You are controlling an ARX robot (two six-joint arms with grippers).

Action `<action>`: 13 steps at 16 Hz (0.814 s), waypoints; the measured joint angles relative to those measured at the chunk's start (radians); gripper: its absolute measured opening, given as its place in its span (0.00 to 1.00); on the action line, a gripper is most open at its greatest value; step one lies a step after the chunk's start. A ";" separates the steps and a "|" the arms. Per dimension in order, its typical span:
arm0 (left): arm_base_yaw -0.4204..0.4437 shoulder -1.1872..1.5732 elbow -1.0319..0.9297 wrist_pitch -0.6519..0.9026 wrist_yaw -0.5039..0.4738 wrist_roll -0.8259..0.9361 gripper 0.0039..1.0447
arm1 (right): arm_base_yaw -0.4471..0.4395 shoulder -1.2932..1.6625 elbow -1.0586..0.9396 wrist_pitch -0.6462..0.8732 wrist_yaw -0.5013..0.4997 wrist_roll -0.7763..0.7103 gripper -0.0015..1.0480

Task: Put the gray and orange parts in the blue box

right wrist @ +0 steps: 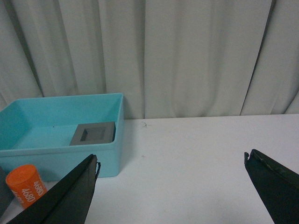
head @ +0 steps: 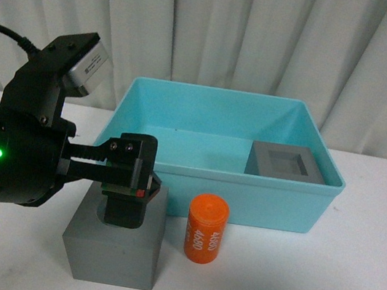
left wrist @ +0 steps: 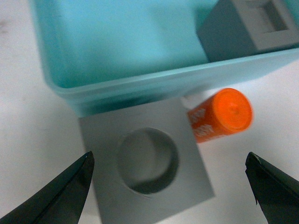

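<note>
A gray cube with a round recess stands on the white table in front of the blue box. My left gripper is open and hangs just above this cube; in the left wrist view the cube lies between the spread fingers. The gray cube with a square recess sits inside the box at its right end. The orange cylinder marked 4680 stands upright on the table right of the round-recess cube. My right gripper is open and empty over bare table, not seen in the front view.
A white curtain hangs behind the table. The box's left half holds nothing. The right wrist view shows the box, the square-recess cube and the orange cylinder far to one side of the right gripper.
</note>
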 joint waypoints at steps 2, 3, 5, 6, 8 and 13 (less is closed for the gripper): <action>0.024 0.058 0.011 0.026 -0.044 0.024 0.94 | 0.000 0.000 0.000 0.000 0.000 0.000 0.94; 0.027 0.084 0.017 0.031 -0.056 0.029 0.94 | 0.000 0.000 0.000 0.000 0.000 0.000 0.94; 0.024 0.124 0.021 0.041 -0.083 0.050 0.94 | 0.000 0.000 0.000 0.000 0.000 0.000 0.94; 0.024 0.145 0.027 0.043 -0.090 0.055 0.94 | 0.000 0.000 0.000 0.000 0.000 0.000 0.94; 0.025 0.174 0.041 0.061 -0.108 0.064 0.94 | 0.000 0.000 0.000 0.000 0.000 0.000 0.94; 0.030 0.233 0.053 0.058 -0.133 0.112 0.94 | 0.000 0.000 0.000 0.000 0.000 0.000 0.94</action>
